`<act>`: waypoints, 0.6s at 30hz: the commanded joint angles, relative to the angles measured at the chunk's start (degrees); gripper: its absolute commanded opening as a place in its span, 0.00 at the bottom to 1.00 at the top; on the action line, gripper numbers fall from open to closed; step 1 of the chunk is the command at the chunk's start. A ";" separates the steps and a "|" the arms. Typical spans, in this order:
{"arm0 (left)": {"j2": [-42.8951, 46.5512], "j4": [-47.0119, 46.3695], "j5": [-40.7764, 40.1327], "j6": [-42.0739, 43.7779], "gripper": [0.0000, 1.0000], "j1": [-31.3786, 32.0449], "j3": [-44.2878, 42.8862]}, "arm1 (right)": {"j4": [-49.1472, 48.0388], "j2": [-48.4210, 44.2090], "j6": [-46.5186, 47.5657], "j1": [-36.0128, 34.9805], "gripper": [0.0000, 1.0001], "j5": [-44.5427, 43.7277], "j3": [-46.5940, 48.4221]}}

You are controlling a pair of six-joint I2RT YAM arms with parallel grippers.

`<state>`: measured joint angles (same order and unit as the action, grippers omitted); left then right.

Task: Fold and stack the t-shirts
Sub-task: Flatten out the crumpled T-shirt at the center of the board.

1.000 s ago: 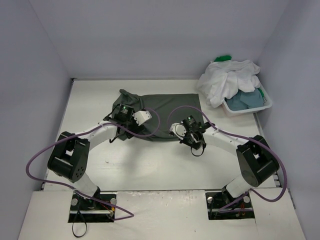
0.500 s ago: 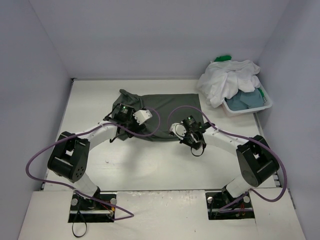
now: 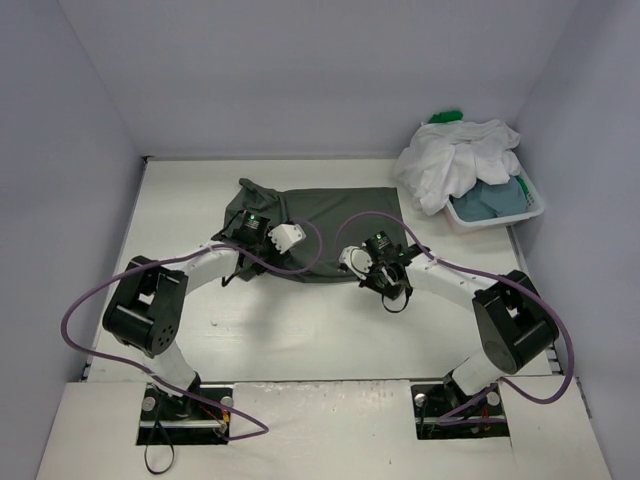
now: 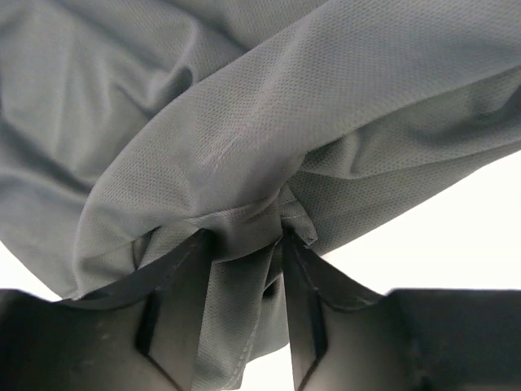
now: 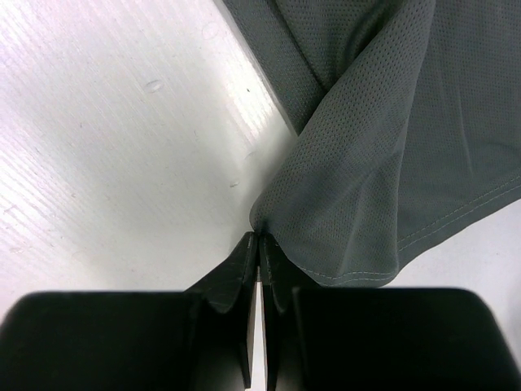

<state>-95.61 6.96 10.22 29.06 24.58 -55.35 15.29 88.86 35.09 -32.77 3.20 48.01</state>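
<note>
Centre-left of the top view, left claw (image 4: 244, 240) grips a bunched fold of the dark grey t-shirt (image 3: 330, 215), a fine mesh knit lying on the white worktop (image 3: 300, 330), long axis left-right. Right claw (image 5: 259, 238) pinches its hem corner. Upper right, a white basket (image 3: 535, 205) holds a crumpled white t-shirt (image 3: 455, 160), a blue-grey t-shirt (image 3: 490, 198) and a green t-shirt (image 3: 445, 117).

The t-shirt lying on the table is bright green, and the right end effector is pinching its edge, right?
Not quite. That is a dark grey t-shirt, not a bright green one; the top external view shows it. The only bright green t-shirt peeks out behind the pile in the white basket. The right end effector does pinch its edge, as the right wrist view shows.
</note>
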 commanded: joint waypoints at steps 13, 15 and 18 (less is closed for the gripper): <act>9.21 1.64 -1.44 1.88 0.00 -1.64 -4.59 | -0.52 -4.66 0.07 -0.27 0.00 0.40 -1.08; 12.63 5.15 -0.47 2.14 0.00 -2.17 -6.07 | -0.17 -5.53 -0.11 -0.27 0.00 0.49 -0.81; 16.68 12.09 2.43 2.93 0.00 -2.25 -8.71 | 0.79 -6.85 -0.20 -0.27 0.00 0.67 -0.02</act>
<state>-85.21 13.67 9.61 30.37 22.76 -58.46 15.18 85.62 35.07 -32.77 3.46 46.35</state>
